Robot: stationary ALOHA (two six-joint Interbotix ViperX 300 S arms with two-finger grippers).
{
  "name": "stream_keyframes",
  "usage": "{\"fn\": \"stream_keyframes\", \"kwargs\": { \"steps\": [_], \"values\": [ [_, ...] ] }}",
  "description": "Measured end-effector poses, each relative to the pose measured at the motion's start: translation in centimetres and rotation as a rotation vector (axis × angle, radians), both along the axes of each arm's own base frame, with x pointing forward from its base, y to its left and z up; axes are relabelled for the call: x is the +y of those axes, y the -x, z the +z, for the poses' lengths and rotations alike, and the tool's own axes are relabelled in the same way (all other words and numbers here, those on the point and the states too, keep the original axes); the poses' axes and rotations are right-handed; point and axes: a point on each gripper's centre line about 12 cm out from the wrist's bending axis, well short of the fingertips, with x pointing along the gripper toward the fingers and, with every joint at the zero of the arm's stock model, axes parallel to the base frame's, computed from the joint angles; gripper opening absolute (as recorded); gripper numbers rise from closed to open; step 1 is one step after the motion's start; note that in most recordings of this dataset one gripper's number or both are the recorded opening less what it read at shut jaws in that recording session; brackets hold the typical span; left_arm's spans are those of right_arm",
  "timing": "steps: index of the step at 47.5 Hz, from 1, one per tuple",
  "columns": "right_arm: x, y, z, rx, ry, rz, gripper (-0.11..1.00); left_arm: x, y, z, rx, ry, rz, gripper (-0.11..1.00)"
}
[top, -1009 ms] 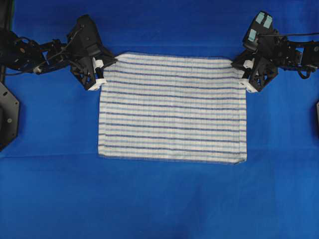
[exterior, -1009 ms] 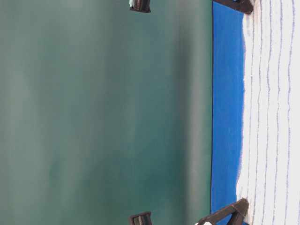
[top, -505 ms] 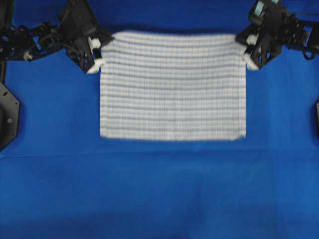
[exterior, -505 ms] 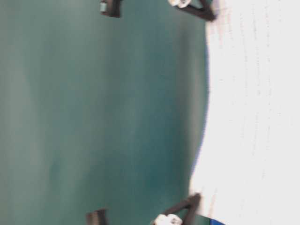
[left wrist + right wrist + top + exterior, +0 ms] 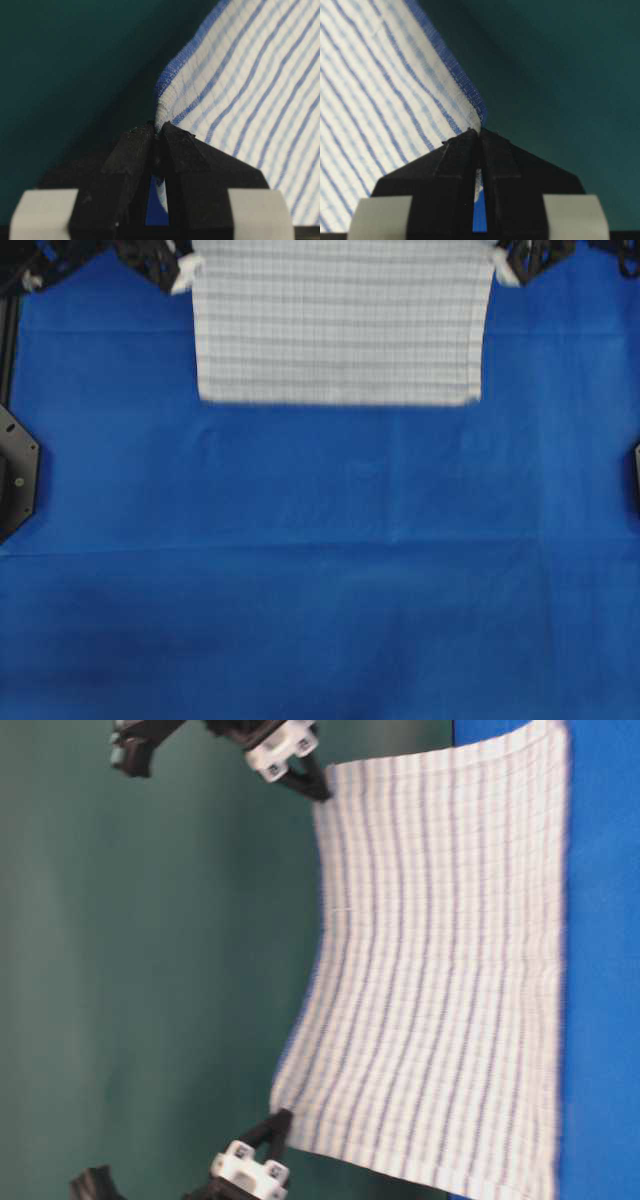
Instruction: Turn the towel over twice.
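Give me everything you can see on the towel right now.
The towel is a white woven rectangle with thin dark-blue and light-blue stripes and a hemmed edge. It hangs lifted by two corners, sagging slightly between them, lower edge at the blue table covering. The left gripper and the right gripper are each shut on a corner.

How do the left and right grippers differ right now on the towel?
The left gripper pinches the towel at its left far corner, cloth running off to its right; the right gripper pinches the opposite far corner, cloth to its left. Shared: both have jaws shut on a hemmed corner, holding the towel raised.
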Motion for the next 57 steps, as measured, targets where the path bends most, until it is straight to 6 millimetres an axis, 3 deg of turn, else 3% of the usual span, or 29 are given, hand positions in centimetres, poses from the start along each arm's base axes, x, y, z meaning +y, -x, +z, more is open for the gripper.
{"fn": "stream_keyframes", "kwargs": {
  "steps": [16,24,32,44,57],
  "values": [
    [-1.1,-0.5,5.3,-0.008,0.111,0.006,0.02,0.9,-0.7,3.3,-0.094,-0.084,0.007,0.03],
    [-0.9,-0.2,8.1,-0.03,0.158,0.001,0.02,0.4,-0.3,5.2,-0.142,-0.127,0.003,0.03],
    [0.0,0.5,9.6,-0.058,0.183,0.001,0.02,-0.6,0.2,6.6,-0.175,-0.152,-0.008,0.03],
    [4.1,1.0,9.1,-0.026,0.139,0.06,0.02,-3.8,0.5,6.2,-0.181,-0.144,-0.077,0.03],
    [11.0,1.6,8.2,-0.042,0.044,0.186,0.02,-9.2,1.7,4.6,-0.176,-0.123,-0.204,0.03]
  ]
}}
